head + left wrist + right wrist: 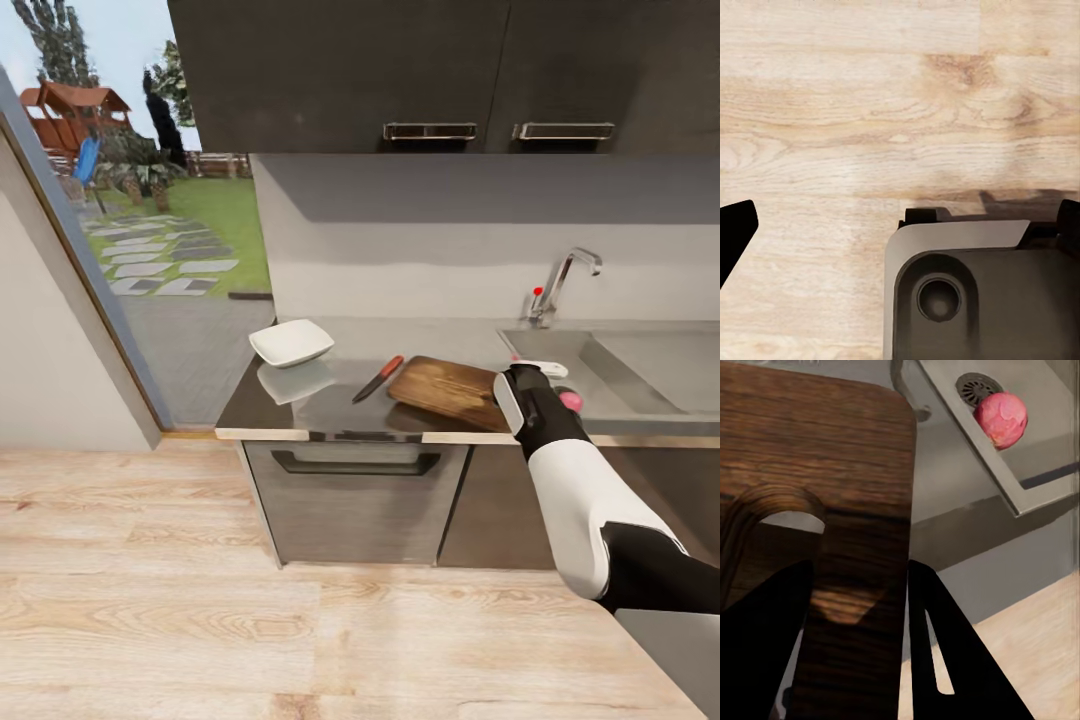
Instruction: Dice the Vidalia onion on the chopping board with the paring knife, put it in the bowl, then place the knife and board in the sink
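Note:
The brown chopping board (440, 388) is held just above the steel countertop (290, 405), with its slot handle end toward the sink (650, 385). My right gripper (530, 372) is at that end. In the right wrist view its black fingers (945, 660) close on the strip of board (832, 457) beside the slot. The pink-red Vidalia onion (1001, 420) rests in the basin near the drain, just right of the gripper (571, 401). The paring knife (378, 379) lies left of the board, and the white bowl (291, 342) stands further left. My left gripper (907, 210) hangs open over the wooden floor.
A chrome faucet (566, 278) with a red knob stands behind the sink. Dark wall cabinets (440, 70) hang above the counter. An oven front (355, 500) sits below it. A glass door (130, 250) to the garden is at the left. Part of my base (975, 292) shows below the left gripper.

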Tool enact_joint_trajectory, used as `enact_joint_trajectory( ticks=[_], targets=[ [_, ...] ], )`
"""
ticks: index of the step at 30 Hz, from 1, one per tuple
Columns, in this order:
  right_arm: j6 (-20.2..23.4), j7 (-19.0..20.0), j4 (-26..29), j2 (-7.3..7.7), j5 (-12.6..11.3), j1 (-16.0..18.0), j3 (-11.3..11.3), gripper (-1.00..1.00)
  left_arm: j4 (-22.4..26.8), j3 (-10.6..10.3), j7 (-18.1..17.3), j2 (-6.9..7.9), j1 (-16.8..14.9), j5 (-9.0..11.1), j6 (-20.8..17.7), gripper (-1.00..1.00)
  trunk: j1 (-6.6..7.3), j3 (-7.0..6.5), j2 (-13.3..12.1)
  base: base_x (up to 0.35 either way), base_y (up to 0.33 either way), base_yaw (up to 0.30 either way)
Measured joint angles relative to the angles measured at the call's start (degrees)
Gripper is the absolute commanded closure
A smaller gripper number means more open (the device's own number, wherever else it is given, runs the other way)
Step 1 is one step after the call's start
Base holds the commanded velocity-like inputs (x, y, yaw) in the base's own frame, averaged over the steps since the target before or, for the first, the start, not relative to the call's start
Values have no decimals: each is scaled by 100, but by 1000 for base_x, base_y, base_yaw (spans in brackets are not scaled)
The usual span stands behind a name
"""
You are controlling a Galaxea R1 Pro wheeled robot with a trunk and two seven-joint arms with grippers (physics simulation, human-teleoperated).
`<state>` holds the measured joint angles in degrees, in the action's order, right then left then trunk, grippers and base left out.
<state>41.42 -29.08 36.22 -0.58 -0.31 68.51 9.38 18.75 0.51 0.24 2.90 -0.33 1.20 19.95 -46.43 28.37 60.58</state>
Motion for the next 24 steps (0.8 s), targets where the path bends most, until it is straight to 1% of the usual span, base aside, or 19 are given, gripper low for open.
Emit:
enact_joint_trajectory(
  ticks=[3, 7, 10, 14, 16, 21, 24],
  targets=[
    [4, 7, -3, 40, -14, 0, 0, 100, 0, -1, 0, 0, 0, 0, -5, -100, 1, 0, 0, 64, -11, 0],
    [9, 104, -7, 34, -31, 1, -35, 100, -1, -1, 0, 0, 0, 0, -8, -100, 2, 0, 0, 218, -118, 0],
    [57, 328, -10, 29, -37, 0, -133, 100, -1, 0, 0, 0, -1, 0, -8, -100, 3, 1, 0, 270, -184, 0],
    [85, 456, -9, 33, -20, 0, -327, 100, -1, 0, 0, 0, -1, 0, -9, -100, 3, 1, 0, 281, -192, 0],
    [90, 475, -9, 33, -11, 0, -377, 100, -1, 1, 0, 0, 0, 0, -9, -100, 3, 1, 0, 285, -186, 0],
    [93, 506, -9, 39, -13, 1, -424, 100, -1, 2, 0, 0, -1, 0, -6, -100, 3, 1, 0, 284, -186, 0],
    [93, 698, -9, 40, -32, 1, -432, 100, -1, -1, 0, 0, -1, 0, -2, -100, 2, 1, 0, 199, -155, 0]
  ],
)
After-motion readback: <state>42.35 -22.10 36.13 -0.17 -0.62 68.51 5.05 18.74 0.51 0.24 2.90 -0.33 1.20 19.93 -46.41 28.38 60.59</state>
